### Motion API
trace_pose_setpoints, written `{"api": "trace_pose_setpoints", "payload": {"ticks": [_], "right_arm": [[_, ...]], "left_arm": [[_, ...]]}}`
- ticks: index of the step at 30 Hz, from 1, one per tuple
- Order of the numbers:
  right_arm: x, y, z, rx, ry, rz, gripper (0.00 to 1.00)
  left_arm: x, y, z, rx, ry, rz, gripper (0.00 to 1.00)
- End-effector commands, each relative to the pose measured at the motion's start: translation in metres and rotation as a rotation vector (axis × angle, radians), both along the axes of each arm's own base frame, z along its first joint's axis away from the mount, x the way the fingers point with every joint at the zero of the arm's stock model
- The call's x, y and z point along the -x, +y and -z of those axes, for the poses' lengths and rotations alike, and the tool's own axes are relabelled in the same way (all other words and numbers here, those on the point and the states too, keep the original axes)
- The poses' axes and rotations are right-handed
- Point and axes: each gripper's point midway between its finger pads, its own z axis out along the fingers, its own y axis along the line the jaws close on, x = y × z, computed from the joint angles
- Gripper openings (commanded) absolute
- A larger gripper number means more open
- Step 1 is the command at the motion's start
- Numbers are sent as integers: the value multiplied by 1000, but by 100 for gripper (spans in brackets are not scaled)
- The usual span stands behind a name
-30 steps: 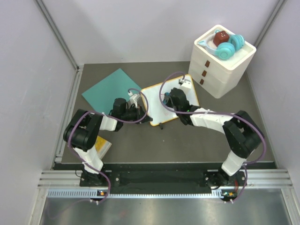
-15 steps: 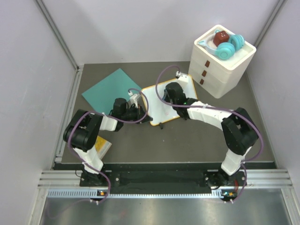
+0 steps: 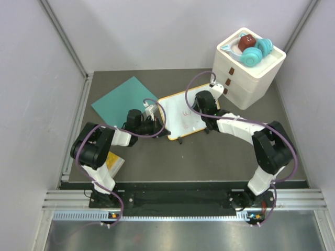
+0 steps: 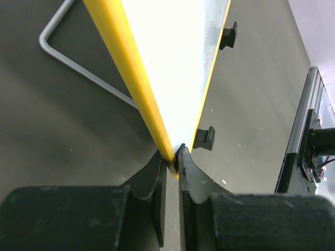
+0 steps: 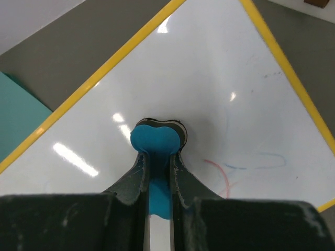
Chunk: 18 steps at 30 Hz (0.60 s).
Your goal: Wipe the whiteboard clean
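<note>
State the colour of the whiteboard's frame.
The whiteboard frame is yellow-orange, clearest in the left wrist view.

The small rectangular glossy white board with a thin yellow-orange frame (image 3: 184, 119) lies near the middle of the dark table (image 3: 220, 157), turned askew so its corners point diagonally. Its surface (image 5: 209, 89) is mostly clean and shows bright glare, with a faint red curve (image 5: 224, 177) and a thin bluish stroke (image 5: 261, 161) left near one edge. Two small black feet (image 4: 205, 138) stick out along the near side. The left gripper (image 4: 174, 157) pinches its frame, and a blue eraser (image 5: 156, 140) held by the right gripper (image 5: 157, 154) presses on it.
</note>
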Motion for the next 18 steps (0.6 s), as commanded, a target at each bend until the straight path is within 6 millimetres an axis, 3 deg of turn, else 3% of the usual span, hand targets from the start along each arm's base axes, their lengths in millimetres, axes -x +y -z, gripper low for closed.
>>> {"api": "trace_pose_setpoints", "payload": {"ticks": [1, 5, 10, 14, 18], "right_arm": [[48, 45, 57, 97, 159, -146, 0], [70, 74, 68, 66, 184, -195, 0], [79, 78, 83, 57, 214, -176, 0], [68, 58, 81, 79, 209, -132, 0], [49, 13, 77, 40, 218, -46, 0]], "left_arm": [[-11, 32, 52, -227, 11, -135, 0], [-12, 32, 52, -227, 9, -136, 0], [-10, 32, 52, -228, 10, -131, 0], [-10, 32, 53, -232, 11, -132, 0], [-9, 31, 53, -233, 10, -127, 0]]}}
